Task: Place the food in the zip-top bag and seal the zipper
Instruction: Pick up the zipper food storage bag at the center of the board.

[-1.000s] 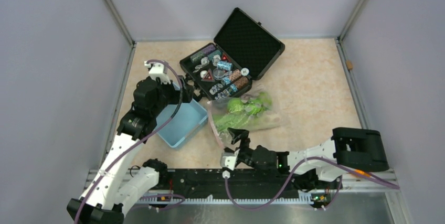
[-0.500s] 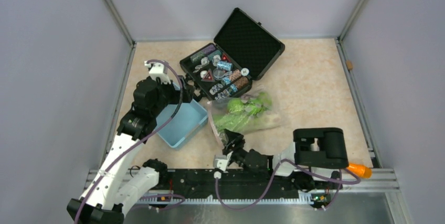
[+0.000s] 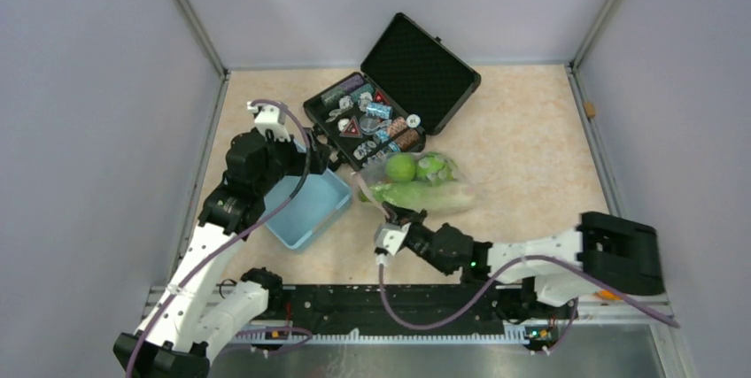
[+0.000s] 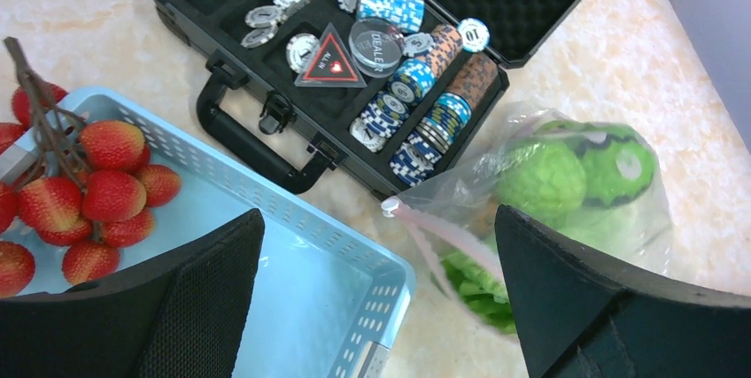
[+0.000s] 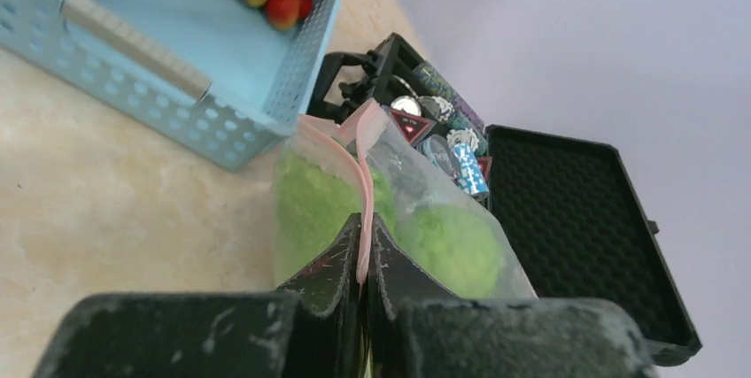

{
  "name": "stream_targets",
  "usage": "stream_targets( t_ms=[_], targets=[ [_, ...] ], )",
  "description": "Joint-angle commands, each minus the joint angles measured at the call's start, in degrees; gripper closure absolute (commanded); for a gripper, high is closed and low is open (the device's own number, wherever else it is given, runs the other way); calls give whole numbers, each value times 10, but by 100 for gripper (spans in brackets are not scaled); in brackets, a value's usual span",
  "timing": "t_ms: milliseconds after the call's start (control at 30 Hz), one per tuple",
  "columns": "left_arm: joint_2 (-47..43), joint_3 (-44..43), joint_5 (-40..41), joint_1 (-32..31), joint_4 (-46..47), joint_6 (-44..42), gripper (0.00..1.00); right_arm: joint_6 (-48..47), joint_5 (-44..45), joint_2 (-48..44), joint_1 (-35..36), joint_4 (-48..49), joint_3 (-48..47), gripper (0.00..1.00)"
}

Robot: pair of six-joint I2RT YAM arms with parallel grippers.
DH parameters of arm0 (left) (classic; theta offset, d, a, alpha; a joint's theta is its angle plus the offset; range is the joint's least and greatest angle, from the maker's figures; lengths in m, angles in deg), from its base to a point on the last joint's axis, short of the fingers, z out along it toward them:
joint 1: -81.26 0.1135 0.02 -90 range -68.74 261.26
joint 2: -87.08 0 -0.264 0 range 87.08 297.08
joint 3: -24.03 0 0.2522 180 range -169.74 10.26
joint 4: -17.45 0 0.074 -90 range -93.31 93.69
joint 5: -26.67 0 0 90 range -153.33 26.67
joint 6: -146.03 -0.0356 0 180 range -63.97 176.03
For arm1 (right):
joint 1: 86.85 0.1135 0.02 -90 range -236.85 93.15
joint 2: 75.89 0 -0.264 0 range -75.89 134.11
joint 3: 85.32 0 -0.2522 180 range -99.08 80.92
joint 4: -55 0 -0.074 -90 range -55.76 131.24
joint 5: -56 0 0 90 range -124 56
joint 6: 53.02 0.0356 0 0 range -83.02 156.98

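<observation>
Right wrist: my R claw (image 5: 364, 250) pinched tight on zipper (image 5: 360, 174) of bag (image 5: 496, 263), food (image 5: 305, 205) inside. L claw (image 4: 376, 298) wide, empty, over basket (image 4: 292, 281) left of bag.

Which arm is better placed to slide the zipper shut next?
Right. The right claw is shut on the pink zipper at the zip-top bag's mouth. The left claw hangs open over the light blue basket, apart from the bag.
</observation>
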Motion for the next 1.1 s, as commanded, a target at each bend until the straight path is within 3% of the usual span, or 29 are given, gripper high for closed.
stream_targets(
  t_ms=[0, 200, 367, 467, 567, 767, 867, 933, 1067],
  targets=[
    [9, 3, -64, 2, 40, -18, 1, 125, -128, -159, -48, -178, -16, 100],
    [-3, 3, -172, 3, 94, -37, 1, 230, -286, -368, -168, -316, -17, 100],
    [-4, 7, -260, 3, 138, -46, 1, 310, -444, -460, -316, -369, -32, 100],
    [-2, 29, -303, 3, 184, -24, 1, 364, -541, -453, -401, -393, -77, 100],
    [-10, 96, -373, 3, 327, -6, 1, 450, -658, -439, -469, -336, -80, 100],
    [-32, 243, -413, 2, 625, -11, 1, 545, -759, -404, -544, -302, -129, 100],
    [-11, 244, -424, 2, 609, -21, 1, 563, -783, -393, -551, -291, -146, 100],
    [13, 223, -475, 2, 575, -48, 1, 580, -798, -384, -555, -275, -152, 100],
    [38, 244, -504, 2, 672, -17, 3, 585, -795, -379, -561, -274, -154, 100]
  ],
)
